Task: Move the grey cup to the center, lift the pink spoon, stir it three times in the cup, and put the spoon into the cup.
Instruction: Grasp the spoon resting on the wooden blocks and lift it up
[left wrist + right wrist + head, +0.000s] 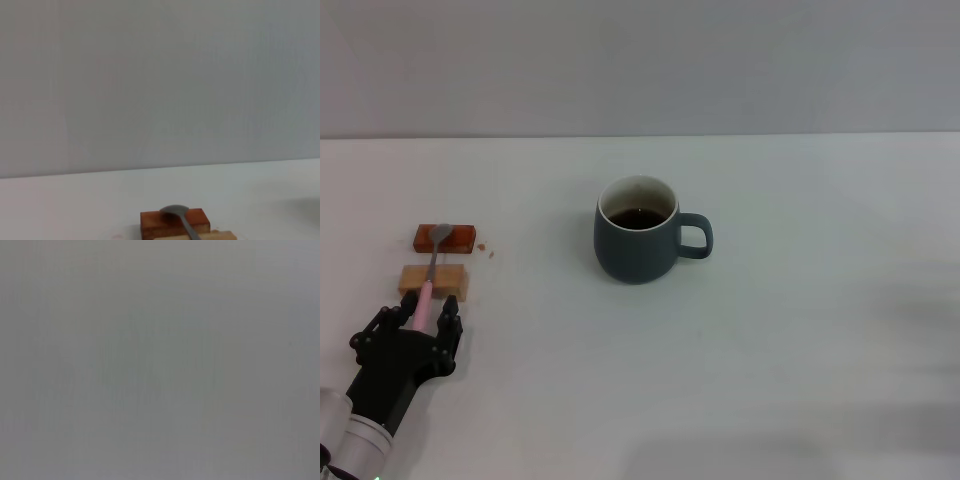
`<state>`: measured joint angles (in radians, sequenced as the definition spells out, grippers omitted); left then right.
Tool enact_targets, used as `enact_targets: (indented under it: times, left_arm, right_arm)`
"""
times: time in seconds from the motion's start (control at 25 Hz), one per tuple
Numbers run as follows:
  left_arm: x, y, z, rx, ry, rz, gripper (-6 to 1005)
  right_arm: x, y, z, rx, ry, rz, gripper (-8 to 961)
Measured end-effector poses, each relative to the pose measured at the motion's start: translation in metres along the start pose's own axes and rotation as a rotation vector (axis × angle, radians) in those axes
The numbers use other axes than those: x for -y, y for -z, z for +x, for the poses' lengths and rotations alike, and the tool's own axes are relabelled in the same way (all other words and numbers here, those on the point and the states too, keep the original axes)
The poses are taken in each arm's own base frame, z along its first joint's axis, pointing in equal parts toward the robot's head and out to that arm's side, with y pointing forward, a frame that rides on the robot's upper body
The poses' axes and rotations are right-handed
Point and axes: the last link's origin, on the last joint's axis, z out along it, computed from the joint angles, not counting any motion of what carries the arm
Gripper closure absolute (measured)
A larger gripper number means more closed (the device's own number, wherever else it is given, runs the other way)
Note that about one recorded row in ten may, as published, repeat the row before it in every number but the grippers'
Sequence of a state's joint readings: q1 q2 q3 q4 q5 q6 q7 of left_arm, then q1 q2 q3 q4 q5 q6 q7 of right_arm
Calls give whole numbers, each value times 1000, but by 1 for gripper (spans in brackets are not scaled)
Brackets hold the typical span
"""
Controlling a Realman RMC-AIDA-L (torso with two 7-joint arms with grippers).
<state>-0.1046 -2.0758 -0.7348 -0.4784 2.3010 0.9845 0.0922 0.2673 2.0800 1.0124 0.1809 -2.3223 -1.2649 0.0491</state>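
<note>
Head view shows one dark slate-grey rounded ceramic mug, the grey cup, standing upright near the middle of the white table. Its inside is cream-white, dark liquid sits in it, and its single loop handle points toward the robot's right.

Well apart from it, on the robot's left, lie two small blocks: one red-brown wooden block farther from the robot and one tan wooden block just beside it on the near side. One slim spoon with a pale pink handle and a grey metal bowl, the pink spoon, is laid across both. Its bowl rests on the red-brown block, its stem crosses the tan block, and its pink end reaches past that block toward the robot.

One black gripper, the left gripper, is low over the table at that pink end. Its two fingers stand on either side of the handle with a clear gap between the handle and the right finger; they are not closed on it.

From the left wrist, the red-brown block and the spoon's grey bowl lying on it appear against a plain wall, with a sliver of the tan block at the picture's edge.

No right gripper appears in any picture; the right wrist picture is a plain grey field.
</note>
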Motion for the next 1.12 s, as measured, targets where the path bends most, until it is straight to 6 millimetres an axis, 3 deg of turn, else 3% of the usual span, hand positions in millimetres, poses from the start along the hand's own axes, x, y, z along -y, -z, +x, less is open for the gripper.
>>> enact_targets:
  times: [0.92, 1.12]
  left_arm:
    - [5, 0, -2, 11, 28, 21, 667]
    - [5, -1, -2, 20, 28, 18, 754]
  right_arm:
    - [0, 1, 0, -1, 1, 0, 955]
    - [0, 1, 0, 1, 1, -1, 954]
